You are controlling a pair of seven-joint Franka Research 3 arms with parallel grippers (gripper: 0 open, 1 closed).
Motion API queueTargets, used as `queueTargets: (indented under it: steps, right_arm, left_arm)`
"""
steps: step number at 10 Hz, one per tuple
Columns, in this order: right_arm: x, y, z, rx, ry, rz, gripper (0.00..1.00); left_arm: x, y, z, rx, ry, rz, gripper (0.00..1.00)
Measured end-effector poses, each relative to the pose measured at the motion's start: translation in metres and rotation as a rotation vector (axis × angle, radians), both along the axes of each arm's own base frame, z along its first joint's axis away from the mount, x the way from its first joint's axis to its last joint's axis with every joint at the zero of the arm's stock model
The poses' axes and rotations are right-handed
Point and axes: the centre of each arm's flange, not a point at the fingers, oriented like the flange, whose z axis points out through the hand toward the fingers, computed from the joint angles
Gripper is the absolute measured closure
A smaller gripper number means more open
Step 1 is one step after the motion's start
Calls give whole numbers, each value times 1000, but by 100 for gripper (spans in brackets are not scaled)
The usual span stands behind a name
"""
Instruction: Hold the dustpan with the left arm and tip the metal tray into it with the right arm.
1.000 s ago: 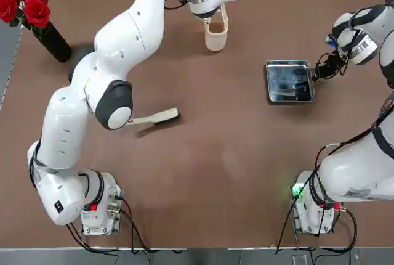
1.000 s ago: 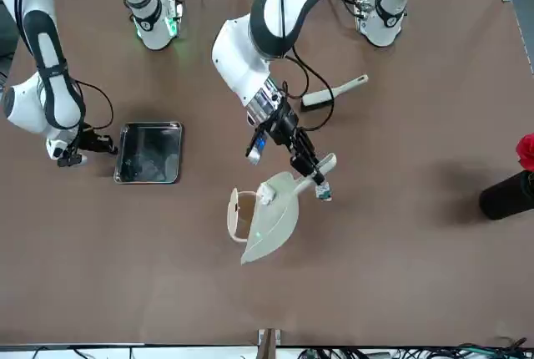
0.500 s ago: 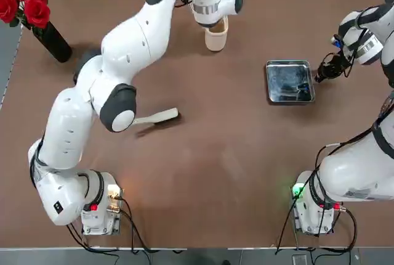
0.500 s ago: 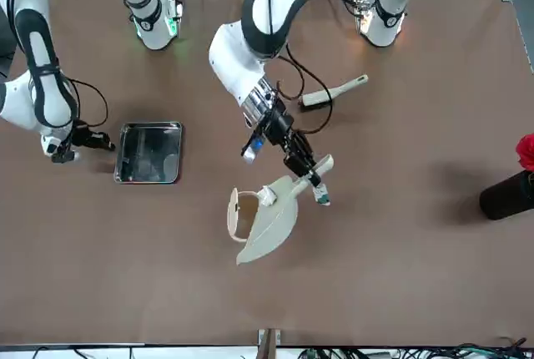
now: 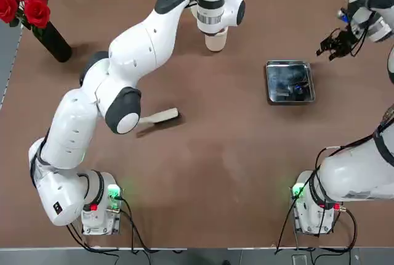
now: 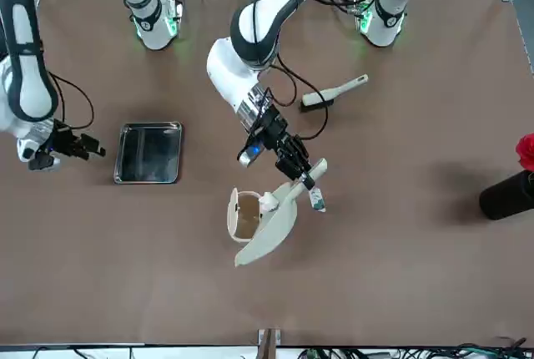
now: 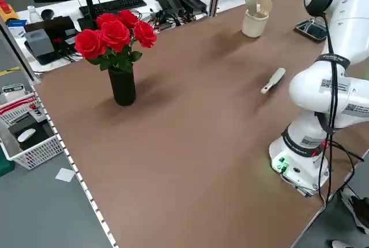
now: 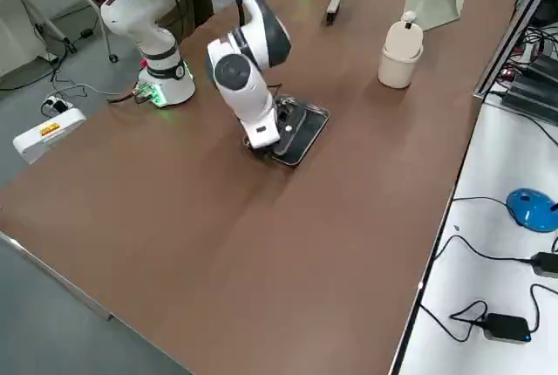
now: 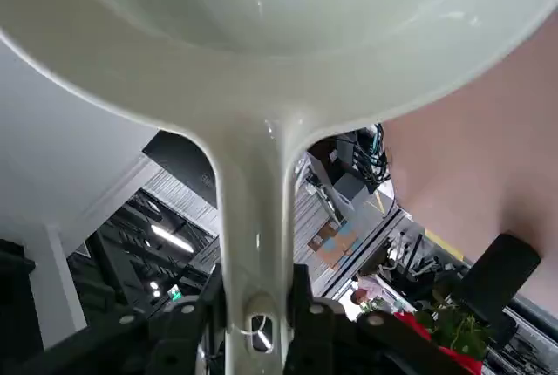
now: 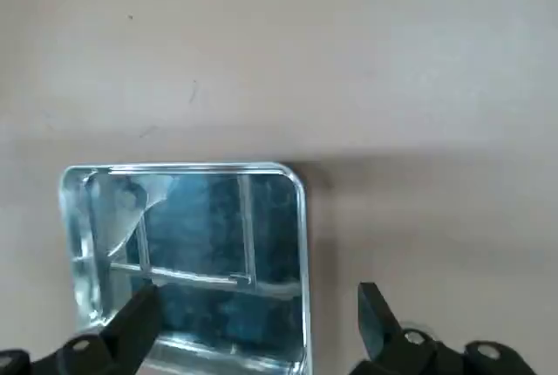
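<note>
- The left hand [image 6: 307, 182] holds the dustpan [image 6: 274, 230], its fingers closed around the thin handle.
- It is above the far part of the brown counter [image 5: 203, 172], beside the cream bin [image 6: 246, 215], with the left arm [image 5: 141, 49] reaching forward from its base.
- The dustpan is tilted, its wide scoop extending from the grip toward the far edge; in the front view it overlaps part of the bin. Whether the two touch, I cannot tell.
- The metal tray [image 5: 290, 82] lies flat on the right part of the counter, its raised rim upward.
- The right hand [image 10: 260, 314] is wide open, its two fingers well apart and nothing gripped between them.
- It hovers near the tray, off toward the tray's far right corner, with the right arm [image 5: 369, 15] coming in from the robot's right.
- The hand brush [image 5: 161, 116] lies between the two arms' sides, closer to the left arm; its dark bristles point down to the counter, and part of its handle is hidden under that arm in the top view.
- A black vase [image 5: 55, 43] of red roses [image 5: 37, 12] is at the far left of the counter.
</note>
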Motion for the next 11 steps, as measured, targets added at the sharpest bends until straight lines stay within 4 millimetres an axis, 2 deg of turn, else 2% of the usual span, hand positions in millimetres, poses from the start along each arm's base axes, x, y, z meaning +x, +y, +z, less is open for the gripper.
queueTargets:
  steps: [2, 3, 5, 6, 8, 11]
  right_arm:
    - [21, 15, 85, -79, 41, -29, 0]
    - [27, 32, 130, -132, 47, -35, 0]
    - [26, 76, 213, -226, 58, -26, 0]
    - [23, 93, 240, -261, 47, -6, 0]
    - [17, 110, 266, -305, 14, 18, 0]
    - [7, 121, 285, -311, -4, 30, 0]
  left_arm:
    - [-1, -1, 8, -11, -7, -2, 67]
    - [-4, -3, 14, -18, -13, -6, 67]
    - [-8, -5, 20, -22, -19, -7, 67]
    - [-9, -5, 23, -24, -21, -6, 67]
    - [-8, -4, 24, -24, -23, -3, 67]
    - [-12, -4, 33, -40, -19, 5, 67]
